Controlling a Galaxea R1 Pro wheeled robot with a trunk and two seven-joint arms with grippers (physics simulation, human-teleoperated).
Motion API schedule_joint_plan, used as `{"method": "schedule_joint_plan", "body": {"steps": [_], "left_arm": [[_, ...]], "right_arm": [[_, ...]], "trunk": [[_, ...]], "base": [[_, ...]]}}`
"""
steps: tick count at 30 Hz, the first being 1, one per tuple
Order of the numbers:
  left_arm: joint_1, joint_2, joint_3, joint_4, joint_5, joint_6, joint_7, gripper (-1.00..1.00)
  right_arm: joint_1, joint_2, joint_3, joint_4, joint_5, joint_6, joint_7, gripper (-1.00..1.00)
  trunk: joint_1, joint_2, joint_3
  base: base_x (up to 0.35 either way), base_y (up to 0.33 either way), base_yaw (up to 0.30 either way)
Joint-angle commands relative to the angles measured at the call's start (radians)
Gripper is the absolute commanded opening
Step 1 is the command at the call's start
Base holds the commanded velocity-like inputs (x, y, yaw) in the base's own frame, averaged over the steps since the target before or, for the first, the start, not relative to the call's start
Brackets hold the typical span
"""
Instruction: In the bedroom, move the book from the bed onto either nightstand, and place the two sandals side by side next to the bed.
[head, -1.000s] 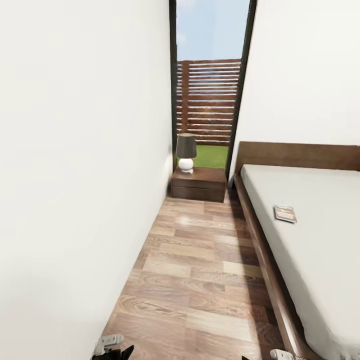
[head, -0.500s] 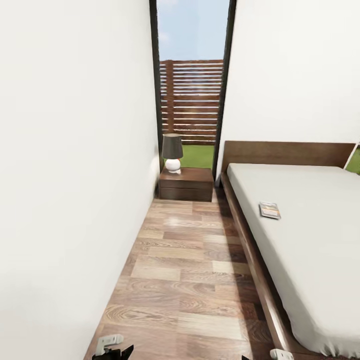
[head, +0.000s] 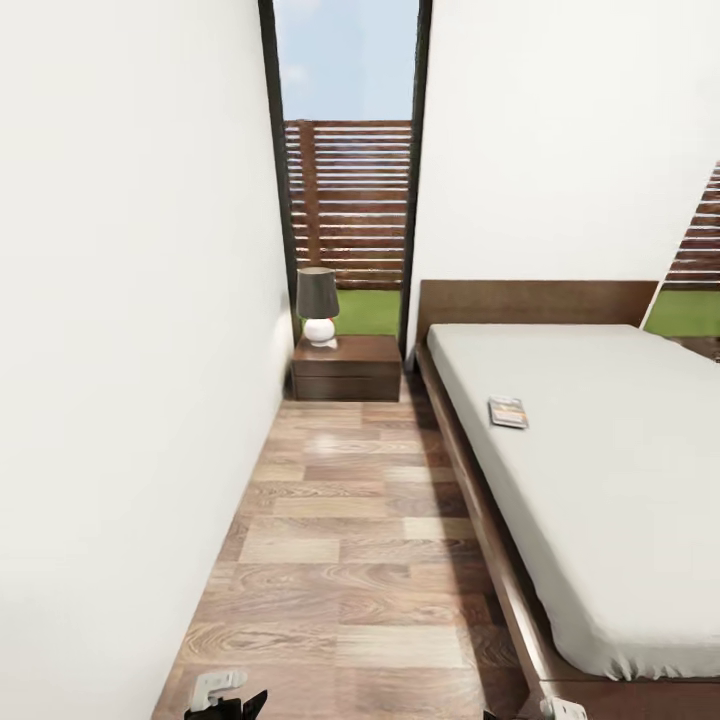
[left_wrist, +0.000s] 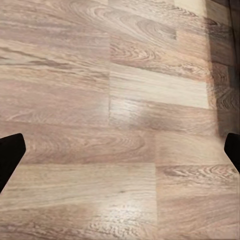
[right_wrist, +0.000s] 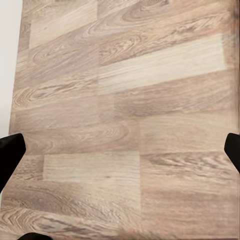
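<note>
one bed (head: 600, 470), one book (head: 508, 412), one nightstand (head: 347, 370), one lamp (head: 318, 304).

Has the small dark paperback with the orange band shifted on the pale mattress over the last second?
No. The small dark paperback with the orange band keeps its place on the pale mattress relative to the brown wooden headboard; the whole picture slid left, so the camera turned.

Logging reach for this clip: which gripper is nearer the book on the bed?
Right. The right gripper sits at the bed's foot corner, on the book's side. The left gripper is across the floor strip by the wall, farther off.
</note>
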Motion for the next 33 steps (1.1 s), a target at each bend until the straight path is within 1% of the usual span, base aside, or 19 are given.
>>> {"method": "schedule_joint_plan", "body": {"steps": [1, 6, 21, 25, 33], "left_arm": [[0.000, 0.000, 0.008, 0.001, -0.011, -0.005, -0.002, 1.00], [0.000, 0.000, 0.008, 0.001, -0.011, -0.005, -0.002, 1.00], [0.000, 0.000, 0.008, 0.001, -0.011, -0.006, -0.002, 1.00], [0.000, 0.000, 0.008, 0.001, -0.011, -0.005, -0.002, 1.00], [0.000, 0.000, 0.008, 0.001, -0.011, -0.005, -0.002, 1.00]], "right_arm": [[-0.001, 0.000, -0.002, 0.002, -0.004, 0.000, 0.006, 1.00], [-0.001, 0.000, -0.002, 0.002, -0.005, 0.000, 0.007, 1.00], [-0.001, 0.000, 0.000, 0.002, -0.008, 0.000, 0.011, 1.00], [-0.001, 0.000, 0.000, 0.002, -0.007, 0.000, 0.010, 1.00], [-0.001, 0.000, -0.002, 0.002, -0.004, 0.000, 0.008, 1.00]], "trunk": [[0.000, 0.000, -0.001], [0.000, 0.000, -0.001], [0.000, 0.000, -0.001], [0.000, 0.000, -0.001], [0.000, 0.000, -0.001]], "base": [[0.000, 0.000, -0.256], [0.000, 0.000, -0.159], [0.002, 0.000, -0.006], [0.218, 0.000, 0.000], [0.317, 0.000, 0.000]]}}
